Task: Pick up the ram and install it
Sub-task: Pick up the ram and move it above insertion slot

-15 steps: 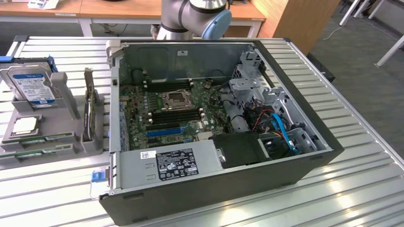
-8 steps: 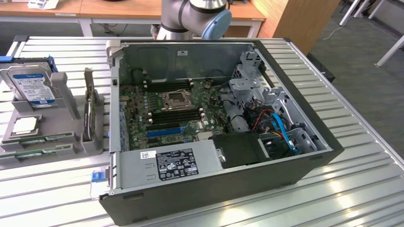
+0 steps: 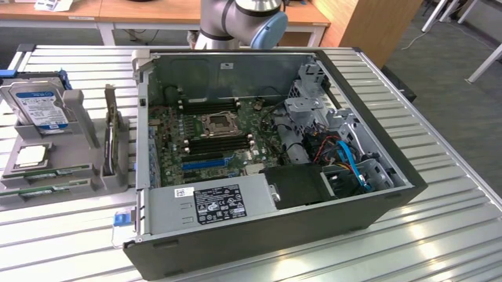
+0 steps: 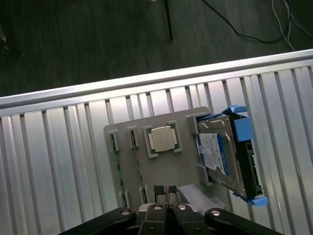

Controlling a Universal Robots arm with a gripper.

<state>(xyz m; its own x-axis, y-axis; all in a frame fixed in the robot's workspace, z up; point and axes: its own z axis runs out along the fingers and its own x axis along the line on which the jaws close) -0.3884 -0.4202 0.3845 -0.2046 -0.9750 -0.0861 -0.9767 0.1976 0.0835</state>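
Green ram [image 4: 116,164] sits untouched in its grey holder [image 4: 128,169]; gripper [image 4: 165,192] hovers above, pinched shut (pickup unstarted), must open to grasp.

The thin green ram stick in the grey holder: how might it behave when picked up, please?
The thin green ram stick looks like a flat board, so probably stiff and light. Lying slotted in the grey holder, it seems unlikely to roll.

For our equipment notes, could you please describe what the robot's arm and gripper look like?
The arm is built of smooth silver-grey tubes with a rounded light-blue joint cap. The gripper has black linkage bars with round silvery pins around a paler metal middle.
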